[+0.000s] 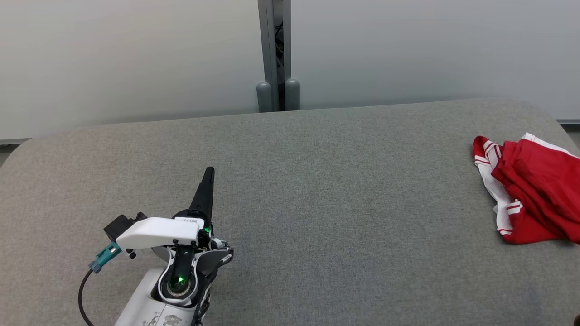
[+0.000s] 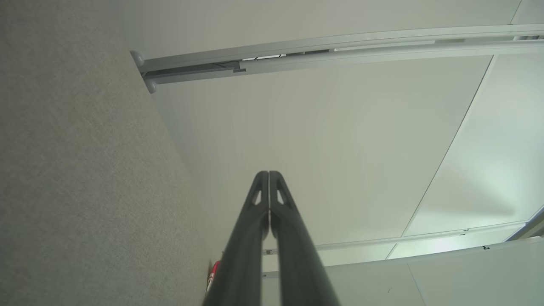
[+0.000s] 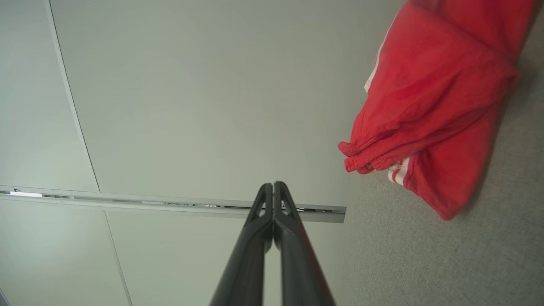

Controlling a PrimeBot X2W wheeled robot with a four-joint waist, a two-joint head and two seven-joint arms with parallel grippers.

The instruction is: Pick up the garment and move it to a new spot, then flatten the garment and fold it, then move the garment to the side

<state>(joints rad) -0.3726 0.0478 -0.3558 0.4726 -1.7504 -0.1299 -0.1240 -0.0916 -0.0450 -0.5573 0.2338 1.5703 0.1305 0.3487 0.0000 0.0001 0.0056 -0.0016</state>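
red garment bunched at table right edge; left pincer closed

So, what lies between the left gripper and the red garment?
Only bare grey table, seen in the head view: the shut left gripper is at lower left, the crumpled garment at the right edge.

The left arm is reaching in from the near left, its pale forearm rising to a white-capped wrist. The left gripper is pointing toward the far side and leaning slightly right, its two dark fingers pressing together along their length and holding nothing. The right gripper is likewise showing its fingers closed tip to tip, empty.
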